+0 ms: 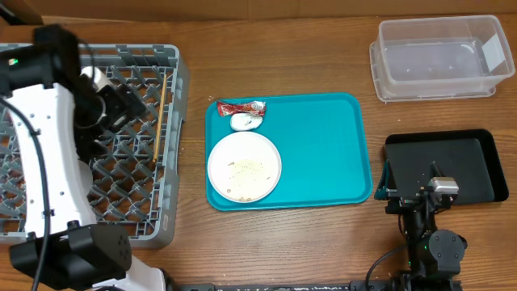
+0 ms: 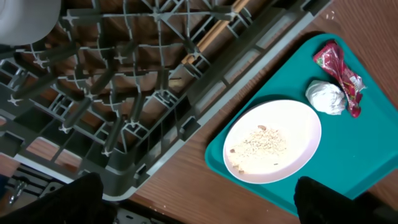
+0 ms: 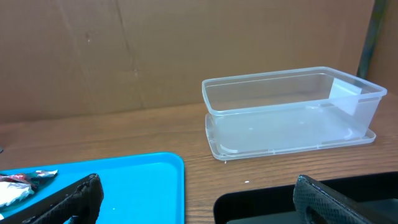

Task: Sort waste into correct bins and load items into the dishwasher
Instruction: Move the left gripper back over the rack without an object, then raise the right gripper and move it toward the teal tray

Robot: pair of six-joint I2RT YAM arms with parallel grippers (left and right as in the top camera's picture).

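Note:
The grey dish rack stands at the left with a wooden chopstick lying in it. A white round item also sits in it, mostly cut off. My left gripper hovers over the rack, open and empty. On the teal tray lie a white plate with rice grains, a red wrapper and a crumpled white scrap. The clear tub is at the back right, the black tray in front of it. My right gripper hangs open at the black tray's left edge.
The teal serving tray occupies the table's middle, its right half bare. A strip of bare wood separates it from the rack's wall. A brown cardboard wall stands behind the tub.

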